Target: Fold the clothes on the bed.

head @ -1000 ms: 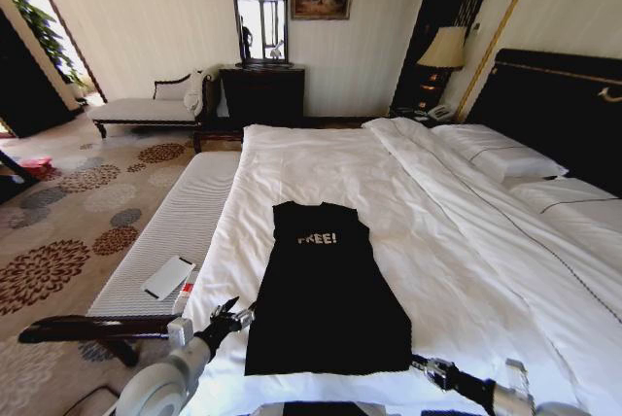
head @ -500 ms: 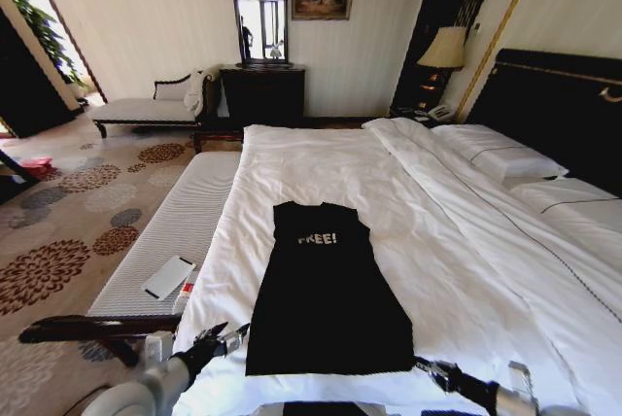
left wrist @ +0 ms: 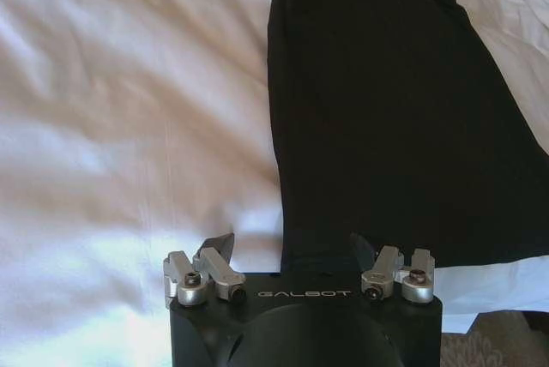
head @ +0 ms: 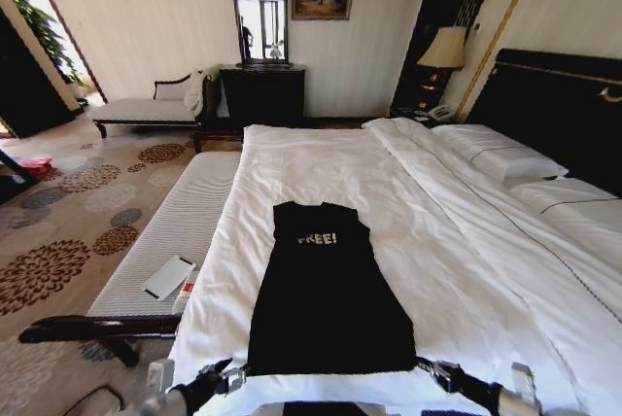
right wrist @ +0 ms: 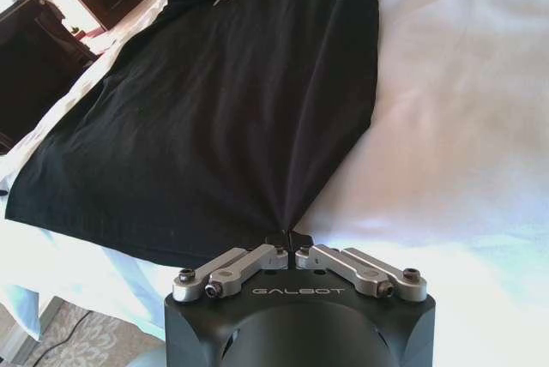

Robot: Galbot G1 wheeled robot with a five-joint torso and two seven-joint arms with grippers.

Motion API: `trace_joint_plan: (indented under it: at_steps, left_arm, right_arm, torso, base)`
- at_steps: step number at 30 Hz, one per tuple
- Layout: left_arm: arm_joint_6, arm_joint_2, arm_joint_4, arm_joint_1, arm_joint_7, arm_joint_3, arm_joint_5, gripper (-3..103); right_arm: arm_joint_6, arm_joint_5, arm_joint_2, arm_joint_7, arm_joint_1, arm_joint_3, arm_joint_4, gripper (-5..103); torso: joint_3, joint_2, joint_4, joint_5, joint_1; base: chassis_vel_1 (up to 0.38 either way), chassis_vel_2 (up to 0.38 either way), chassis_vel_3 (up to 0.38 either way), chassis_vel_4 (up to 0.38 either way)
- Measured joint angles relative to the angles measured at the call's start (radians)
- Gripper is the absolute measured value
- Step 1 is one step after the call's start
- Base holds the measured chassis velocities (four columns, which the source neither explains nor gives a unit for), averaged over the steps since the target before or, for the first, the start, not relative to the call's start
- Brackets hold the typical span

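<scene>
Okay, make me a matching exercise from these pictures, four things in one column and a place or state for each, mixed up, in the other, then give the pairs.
Things:
1. left gripper
2. right gripper
3. black T-shirt
4. bench

Places or states:
A. lies flat on the bed's white duvet, lettering at the far end
B. stands along the bed's side, on the robot's left, with a flat white object on it
C. fingers spread apart at the shirt's near hem corner
D. fingers pinched together on the shirt's near hem corner

Pairs: 1-C, 2-D, 3-A, 4-B
</scene>
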Motion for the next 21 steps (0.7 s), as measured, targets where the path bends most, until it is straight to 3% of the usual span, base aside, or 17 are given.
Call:
trace_joint_plan:
  at_steps: [12,14,17,20,21]
  left_arm:
    - [-0.009,-0.019,0.038,-0.116,-0.018,0.132,0.016,80]
    - [-0.009,-0.02,0.04,-0.13,-0.026,0.149,0.018,71]
    - [-0.01,-0.02,0.04,-0.134,-0.031,0.157,0.022,66]
    - [-0.014,-0.02,0.048,-0.131,-0.034,0.16,0.031,49]
    - [-0.017,-0.02,0.05,-0.128,-0.033,0.158,0.033,49]
  right_arm:
    - [0.0,0.001,-0.005,-0.001,-0.001,-0.001,0.002,0]
    - [0.0,-0.001,-0.003,-0.001,0.0,-0.003,0.001,0]
    - [0.0,-0.001,-0.003,0.0,0.002,-0.006,0.001,0]
    - [0.0,0.0,-0.003,0.002,0.004,-0.008,0.001,0]
    - [0.0,0.0,-0.003,0.003,0.005,-0.008,0.001,0]
  torso:
    - [0.0,0.0,0.0,0.0,0.0]
    - [0.0,0.0,0.0,0.0001,0.0]
    - [0.0,0.0,0.0,0.0,0.0]
    - [0.0,0.0,0.0,0.0001,0.0]
    - [0.0,0.0,0.0,0.0001,0.0]
  base:
    - [0.0,0.0,0.0,0.0]
    - [0.0,0.0,0.0,0.0]
    - [0.0,0.0,0.0,0.0]
    - [0.0,0.0,0.0,0.0]
    - [0.0,0.0,0.0,0.0]
